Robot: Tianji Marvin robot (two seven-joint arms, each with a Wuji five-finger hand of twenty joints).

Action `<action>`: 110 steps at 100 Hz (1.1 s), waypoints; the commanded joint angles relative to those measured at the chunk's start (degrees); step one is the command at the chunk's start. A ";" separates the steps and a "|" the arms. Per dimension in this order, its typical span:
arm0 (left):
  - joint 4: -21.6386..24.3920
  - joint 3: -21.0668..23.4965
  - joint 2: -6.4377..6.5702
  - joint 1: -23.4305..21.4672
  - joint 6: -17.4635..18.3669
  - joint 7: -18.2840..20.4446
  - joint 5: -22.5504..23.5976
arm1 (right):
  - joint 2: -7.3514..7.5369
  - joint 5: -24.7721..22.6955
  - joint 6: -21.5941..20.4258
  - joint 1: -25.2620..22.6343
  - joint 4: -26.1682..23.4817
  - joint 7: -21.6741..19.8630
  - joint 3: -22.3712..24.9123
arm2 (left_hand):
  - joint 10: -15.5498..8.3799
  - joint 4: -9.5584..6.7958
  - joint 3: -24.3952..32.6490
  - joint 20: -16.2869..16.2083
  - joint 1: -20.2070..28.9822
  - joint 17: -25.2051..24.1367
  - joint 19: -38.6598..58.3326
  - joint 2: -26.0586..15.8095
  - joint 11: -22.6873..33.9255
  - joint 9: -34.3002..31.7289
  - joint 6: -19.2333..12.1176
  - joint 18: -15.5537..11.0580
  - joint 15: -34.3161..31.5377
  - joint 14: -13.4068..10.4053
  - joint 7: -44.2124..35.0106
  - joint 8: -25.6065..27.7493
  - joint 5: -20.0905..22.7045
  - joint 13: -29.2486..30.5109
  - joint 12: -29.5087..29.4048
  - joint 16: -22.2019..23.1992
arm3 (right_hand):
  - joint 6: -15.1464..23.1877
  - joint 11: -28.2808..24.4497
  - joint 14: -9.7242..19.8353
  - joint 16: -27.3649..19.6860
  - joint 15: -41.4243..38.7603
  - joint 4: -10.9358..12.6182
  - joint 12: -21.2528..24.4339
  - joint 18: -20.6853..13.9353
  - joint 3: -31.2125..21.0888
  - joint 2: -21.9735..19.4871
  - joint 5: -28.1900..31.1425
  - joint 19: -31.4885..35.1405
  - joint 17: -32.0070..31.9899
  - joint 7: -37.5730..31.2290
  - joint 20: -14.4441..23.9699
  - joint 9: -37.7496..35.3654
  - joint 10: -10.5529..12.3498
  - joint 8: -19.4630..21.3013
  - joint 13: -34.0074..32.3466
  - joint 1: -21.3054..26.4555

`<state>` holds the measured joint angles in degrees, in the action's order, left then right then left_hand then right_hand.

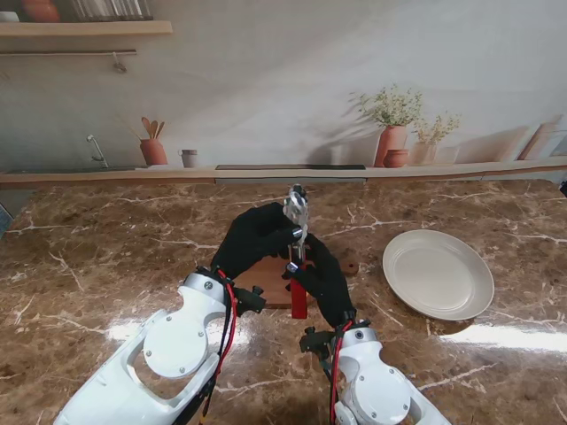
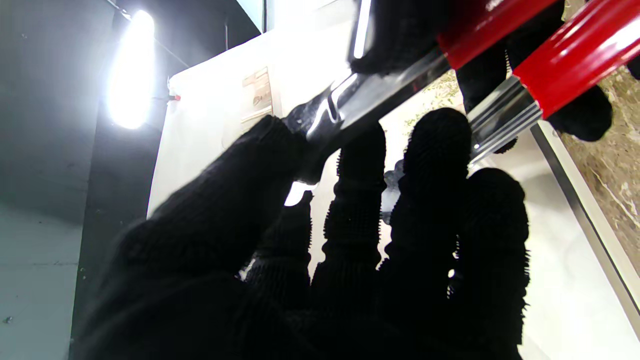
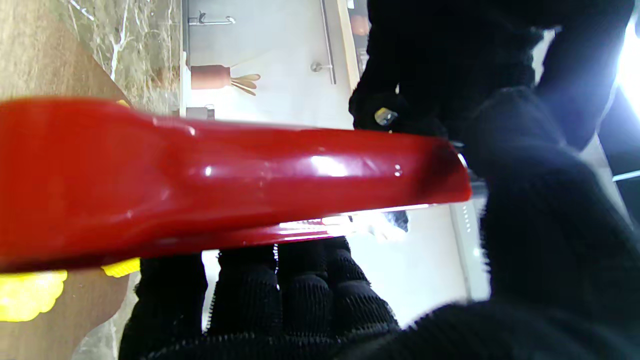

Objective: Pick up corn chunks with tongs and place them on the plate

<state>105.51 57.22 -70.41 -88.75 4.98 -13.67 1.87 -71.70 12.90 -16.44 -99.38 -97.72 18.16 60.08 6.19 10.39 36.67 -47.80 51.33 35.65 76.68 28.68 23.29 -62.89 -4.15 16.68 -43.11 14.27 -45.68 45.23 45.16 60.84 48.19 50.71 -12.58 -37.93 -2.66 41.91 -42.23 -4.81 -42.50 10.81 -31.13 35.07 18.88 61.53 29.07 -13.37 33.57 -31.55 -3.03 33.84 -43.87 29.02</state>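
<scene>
Both hands at the tongs, corn not yet picked up.

The plate (image 1: 438,274) sits bare, well off to the right of my fingers. My right hand is part open and my left hand (image 1: 255,241) is closed around the tongs (image 1: 297,257), steel hinge end up, glossy red tips down over the wooden board (image 1: 268,282). Yellow corn chunks (image 3: 30,295) lie just beside the red tips. Next, I judge: settle the grip in one hand, spread the tips, drop onto a chunk.
</scene>
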 commanded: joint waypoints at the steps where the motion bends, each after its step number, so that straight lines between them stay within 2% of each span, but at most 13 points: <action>1: 0.02 0.06 -0.23 -0.42 0.26 -0.34 -0.15 | -0.04 1.98 1.21 -0.91 -1.12 -2.42 0.37 | -0.77 -0.86 1.31 -0.94 5.34 -0.41 0.47 -3.16 -0.67 -2.03 -6.42 -0.70 0.52 2.18 -1.92 2.61 3.76 0.10 0.86 0.75 | -0.21 -3.72 2.67 2.65 -2.95 -2.64 -3.73 -0.88 1.78 0.98 0.37 1.83 0.49 1.47 0.12 -1.45 4.46 -2.20 -1.22 0.53; 16: -0.05 -0.04 -0.20 -0.32 0.61 -0.28 -0.07 | 0.82 6.92 2.49 -1.23 -1.92 -7.49 0.90 | -0.77 -0.85 1.18 -1.10 5.38 -0.55 0.35 -3.33 -0.67 -1.86 -6.48 -0.77 0.58 2.07 -1.91 2.80 3.57 -0.09 0.93 0.79 | 2.94 -7.11 1.92 7.75 -5.88 -2.15 -11.03 -0.96 1.96 0.08 3.04 -0.20 -4.50 -1.28 0.97 -1.07 5.81 -3.68 6.40 -2.39; 22: -0.08 -0.01 -0.18 -0.29 0.67 -0.18 -0.10 | 0.81 7.01 2.34 -1.19 -1.87 -7.48 0.83 | -0.77 -0.85 1.09 -1.16 5.41 -0.67 0.29 -3.41 -0.70 -1.75 -6.51 -0.81 0.59 2.07 -1.88 2.85 3.44 -0.14 0.93 0.81 | 7.66 -6.57 2.18 8.85 -6.46 -2.13 -13.72 -1.22 1.84 0.24 7.47 -0.21 -4.66 -6.46 2.34 -2.16 6.37 -1.15 6.98 -2.23; 34: 0.03 0.07 -0.19 -0.41 0.52 -0.34 0.11 | 0.78 6.76 2.38 -1.56 -2.34 -7.04 1.12 | -0.78 -0.87 0.93 -1.31 5.56 -0.90 0.21 -3.46 -0.68 -1.64 -6.45 -0.87 0.65 2.09 -1.84 2.92 3.32 -0.32 0.99 0.84 | 13.81 -3.21 2.88 8.52 -5.55 -2.13 -13.57 -2.19 1.77 0.45 13.80 0.19 -5.53 -11.74 3.64 -0.19 6.62 4.26 9.81 -1.57; 42: 0.08 0.14 -0.22 -0.53 0.49 -0.54 0.23 | 0.68 6.81 2.58 -1.95 -2.83 -6.44 1.42 | -0.79 -0.88 0.83 -1.50 5.55 -0.95 0.30 -3.44 -0.64 -1.62 -6.49 -0.82 0.59 2.17 -1.84 2.93 3.36 -0.34 1.01 0.91 | 15.36 3.78 2.93 5.34 -1.16 -2.16 -8.11 -2.59 1.66 0.62 15.19 0.18 -6.11 -13.16 4.34 3.47 5.15 8.33 12.84 -0.80; 46: 0.12 0.17 -0.22 -0.61 0.45 -0.58 0.25 | 0.64 6.83 2.70 -2.09 -2.98 -6.19 1.55 | -0.86 -0.90 0.81 -1.57 5.55 -1.01 0.30 -3.48 -0.64 -1.59 -6.53 -0.85 0.56 2.17 -1.83 2.93 3.34 -0.35 0.99 0.94 | 15.93 8.11 2.00 0.41 5.13 -2.17 -3.33 -2.42 1.55 0.71 15.20 -0.20 -6.34 -13.18 4.38 4.60 4.02 9.95 13.39 -0.42; 53: 0.29 0.20 -0.20 -0.79 0.42 -0.61 0.30 | 0.55 7.12 3.00 -2.26 -3.14 -5.87 1.78 | -0.80 -0.91 0.75 -1.68 5.61 -1.15 0.25 -3.51 -0.63 -1.55 -6.48 -0.87 0.59 2.23 -1.84 2.94 3.32 -0.50 0.97 0.97 | 15.65 15.68 -1.76 -12.54 19.88 -2.17 7.32 -0.73 1.31 0.90 14.28 -2.67 -5.57 -12.26 2.71 5.62 1.72 11.87 12.76 0.03; 58: 0.36 0.24 -0.19 -0.90 0.42 -0.63 0.36 | 0.51 7.54 3.30 -2.38 -3.26 -5.76 1.98 | -1.08 -0.93 0.68 -1.77 5.64 -1.19 0.23 -3.62 -0.61 -1.53 -6.45 -0.88 0.65 2.18 -1.84 2.93 3.34 -0.71 0.97 0.98 | 15.19 17.39 -4.60 -17.39 24.06 -2.21 12.07 0.64 1.07 1.11 13.62 -4.34 -3.76 -11.93 0.26 4.25 0.74 12.98 10.07 0.50; 67: 0.54 0.39 -0.13 -1.10 0.25 -0.59 0.55 | 0.40 8.41 4.12 -2.66 -3.64 -5.51 2.43 | -1.17 -0.95 0.61 -1.83 5.68 -1.45 0.03 -3.66 -0.66 -1.47 -6.54 -0.86 0.70 2.22 -1.85 2.96 3.33 -0.86 0.95 0.99 | 13.61 17.22 -6.00 -19.13 24.35 -2.35 15.49 0.98 0.64 1.45 12.19 -3.19 1.23 -11.37 -2.96 0.94 -0.08 13.48 2.45 1.36; 75: 0.75 0.50 -0.10 -1.31 0.02 -0.65 0.85 | 0.39 8.36 5.27 -2.85 -4.02 -5.30 3.05 | -1.12 -0.98 0.56 -1.92 5.73 -1.72 -0.12 -3.67 -0.65 -1.47 -6.48 -0.88 0.73 2.34 -1.91 3.01 3.40 -0.95 0.96 1.00 | 12.52 15.14 -4.47 -17.76 20.97 -2.45 16.07 0.16 0.45 1.58 11.40 0.71 6.45 -10.34 -4.42 -2.44 0.47 12.90 -4.94 1.69; 85: 0.80 0.62 -0.02 -1.43 -0.32 -0.60 1.35 | 0.31 7.04 6.99 -3.05 -4.48 -4.43 3.82 | -1.28 -0.98 0.51 -2.04 5.63 -1.74 -0.12 -3.69 -0.61 -1.54 -6.69 -1.02 0.75 2.33 -1.90 3.05 3.37 -1.01 0.97 1.00 | 11.81 11.32 -0.96 -11.56 13.16 -2.58 14.17 -2.36 0.45 1.66 11.68 8.37 11.35 -8.26 -5.07 -7.02 2.26 10.06 -11.35 1.88; 92: 0.63 0.67 -0.04 -1.51 -0.37 -0.65 1.32 | 0.18 6.43 8.06 -3.20 -4.84 -3.63 4.31 | -1.19 -1.00 0.57 -2.10 5.69 -1.97 -0.23 -3.65 -0.61 -1.50 -6.61 -1.04 0.79 2.36 -1.94 3.08 3.44 -1.12 0.97 1.00 | 11.96 8.81 1.17 -6.75 6.53 -2.62 11.95 -4.14 0.34 1.82 12.71 13.94 13.37 -7.27 -4.67 -10.01 3.74 7.68 -13.77 2.21; 110: -0.02 1.02 0.05 -1.86 -0.63 -0.53 1.66 | 0.03 5.76 9.95 -3.64 -5.45 -2.58 5.66 | -1.42 -0.99 0.65 -2.25 5.57 -2.32 -0.37 -3.68 -0.58 -1.55 -6.79 -1.17 0.86 2.37 -1.89 3.05 3.36 -1.35 0.97 1.01 | 11.91 6.44 3.82 -1.54 -5.34 -2.98 9.11 -6.93 -0.18 2.19 15.27 23.86 16.99 -6.32 -3.45 -16.18 4.93 2.93 -17.07 3.05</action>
<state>105.91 58.01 -70.39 -90.10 4.69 -14.06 3.44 -71.50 18.25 -7.17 -102.33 -103.04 15.81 65.15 6.06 10.44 34.70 -48.76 51.99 34.17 76.68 28.63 23.29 -62.89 -3.70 16.68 -43.11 14.28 -44.99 46.65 46.05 60.57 48.20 51.11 -3.78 -30.41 -2.65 38.41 -43.59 -6.70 -32.02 6.86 -29.53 38.87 32.12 81.30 44.17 -19.05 29.40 -45.82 -0.56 37.75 -58.23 29.69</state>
